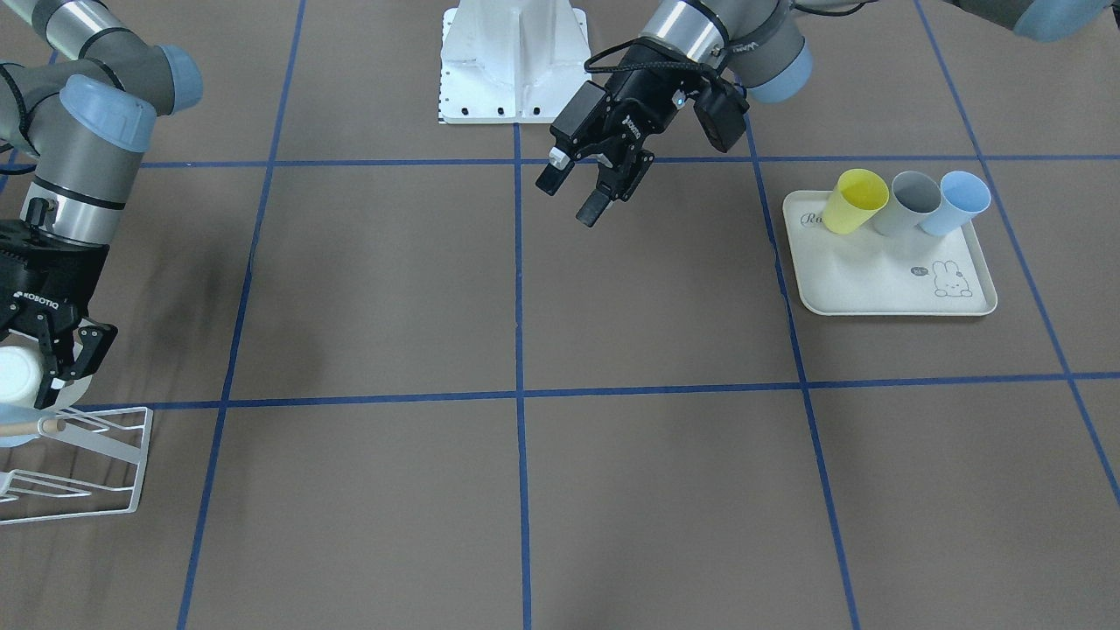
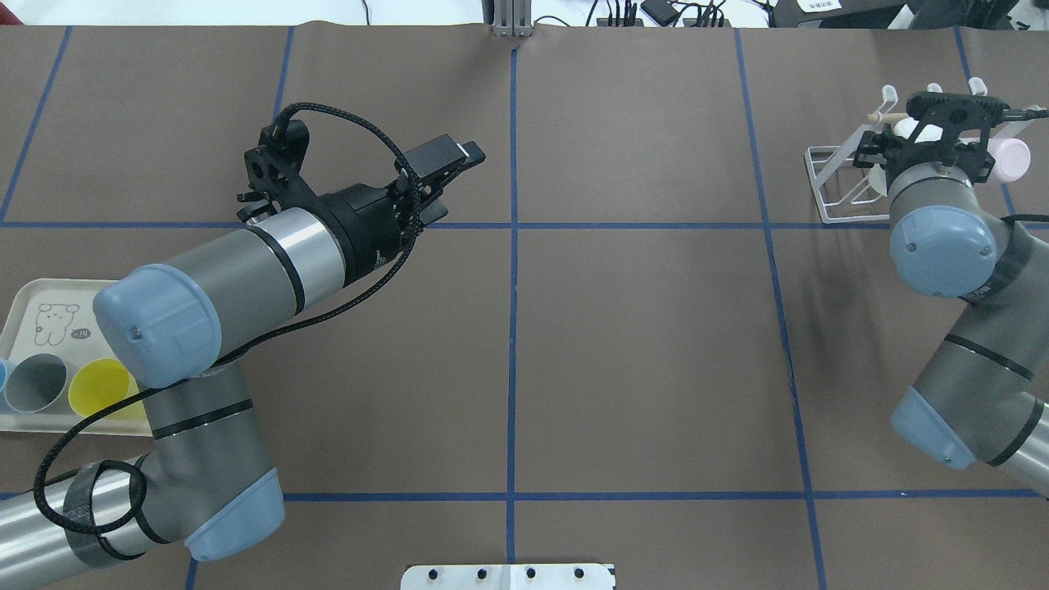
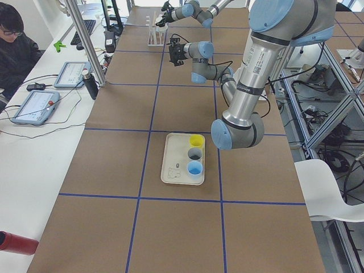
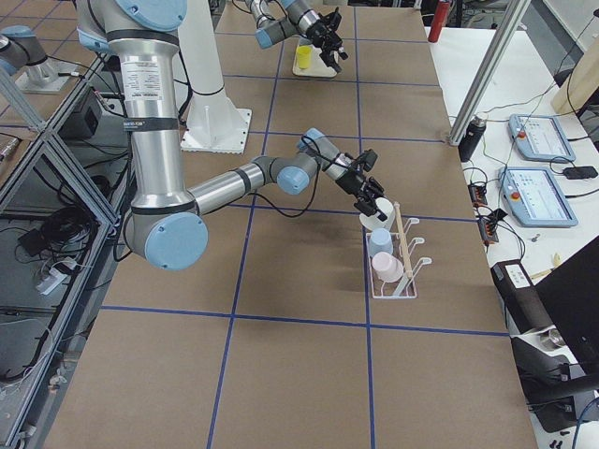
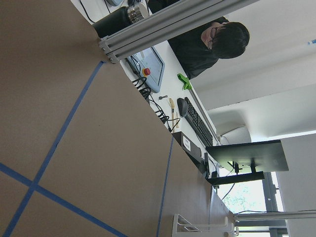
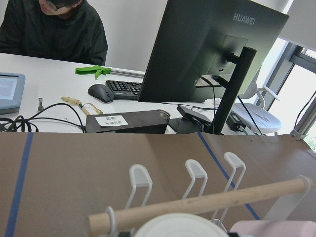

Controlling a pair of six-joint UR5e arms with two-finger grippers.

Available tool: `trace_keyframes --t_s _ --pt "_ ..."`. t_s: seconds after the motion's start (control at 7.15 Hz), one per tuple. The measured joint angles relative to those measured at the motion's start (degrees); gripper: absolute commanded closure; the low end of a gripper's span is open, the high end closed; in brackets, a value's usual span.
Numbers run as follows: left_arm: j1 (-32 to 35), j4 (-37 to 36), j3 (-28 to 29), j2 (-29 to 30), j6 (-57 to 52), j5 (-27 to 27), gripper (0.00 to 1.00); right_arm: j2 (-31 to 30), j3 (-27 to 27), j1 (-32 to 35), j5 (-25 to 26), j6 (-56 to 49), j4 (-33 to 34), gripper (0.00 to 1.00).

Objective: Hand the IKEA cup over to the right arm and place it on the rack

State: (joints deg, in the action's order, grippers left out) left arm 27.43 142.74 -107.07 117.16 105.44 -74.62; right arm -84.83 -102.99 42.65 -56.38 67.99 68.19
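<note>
Front-facing view.
- table (image 1: 665, 490): brown covering, blue tape grid.
- tray (image 1: 875, 293), right of frame: cream, with a line-drawn rabbit print.
- On the tray: yellow cup (image 1: 854, 201), grey cup (image 1: 908, 203), pale blue cup (image 1: 957, 203).
- rack (image 1: 131, 472), lower left: white wire with a wood-coloured peg (image 1: 26, 428).
- white cup (image 1: 16, 376), left edge.
- pink cup (image 4: 387, 268), right-side view.
- left arm (image 1: 735, 35), right arm (image 1: 83, 166): silver-grey, pale blue joint caps.
- left gripper (image 1: 573, 194), right gripper (image 1: 44, 378): black.

ROBOTIQ: right gripper (image 1: 39, 381) | HUAWEI: monitor (image 6: 217, 44) (its back)
</note>
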Motion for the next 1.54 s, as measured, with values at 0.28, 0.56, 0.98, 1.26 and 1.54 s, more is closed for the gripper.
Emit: trace_keyframes --t_s 0.28,0.56,0.98,1.26,1.54 --pt "0.0 0.0 0.0 0.0 0.0 0.0 0.00 -0.1 0.2 -0.1 0.0 0.0 -0.1 0.00" --pt "0.0 0.0 0.0 -0.1 0.0 0.0 0.00 0.1 0.0 -0.2 -0.4 -0.2 -0.2 0.00" --pt "2.3 -2.3 -2.0 -0.4 -0.9 -2.7 0.00 0.8 -7.3 1.5 -7.4 -1.3 1.7 0.00" --pt "7.7 -9.3 -7.7 -4.0 -7.0 -10.7 0.00 1.9 -15.3 3.9 -15.2 -3.2 8.4 0.00" --pt "14.4 -11.8 -12.4 -13.0 -18.3 -21.6 0.00 7.2 -19.1 6.2 -26.4 -2.8 12.9 0.00"
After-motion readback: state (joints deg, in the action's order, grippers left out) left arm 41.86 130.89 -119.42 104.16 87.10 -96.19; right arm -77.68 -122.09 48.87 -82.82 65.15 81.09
